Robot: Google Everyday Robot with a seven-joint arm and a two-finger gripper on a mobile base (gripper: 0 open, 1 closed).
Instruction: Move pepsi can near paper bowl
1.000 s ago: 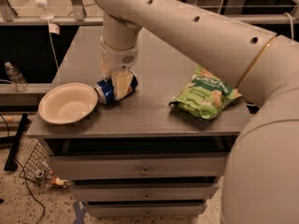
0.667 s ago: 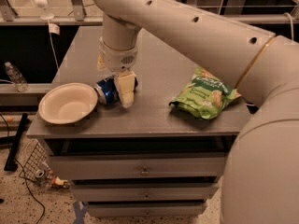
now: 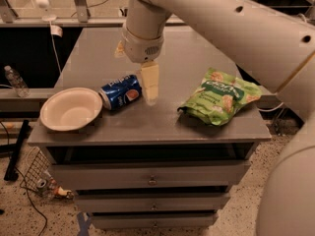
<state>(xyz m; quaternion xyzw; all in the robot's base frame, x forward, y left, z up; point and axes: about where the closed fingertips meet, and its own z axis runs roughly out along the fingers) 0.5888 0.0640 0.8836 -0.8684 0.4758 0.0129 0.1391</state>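
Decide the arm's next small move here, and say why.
Probably lift the gripper straight up and clear. The can lies on its side right beside the bowl, and the gripper hangs open just above the can, holding nothing, so the placing looks done.

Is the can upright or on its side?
On its side: the can lies flat, one end toward the bowl; the hand hangs just above.

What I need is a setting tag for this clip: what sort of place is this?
Probably a robotics lab or workshop: a grey drawer cabinet on a speckled floor with loose cables, and a robot arm whose hand hovers just above the pepsi can.
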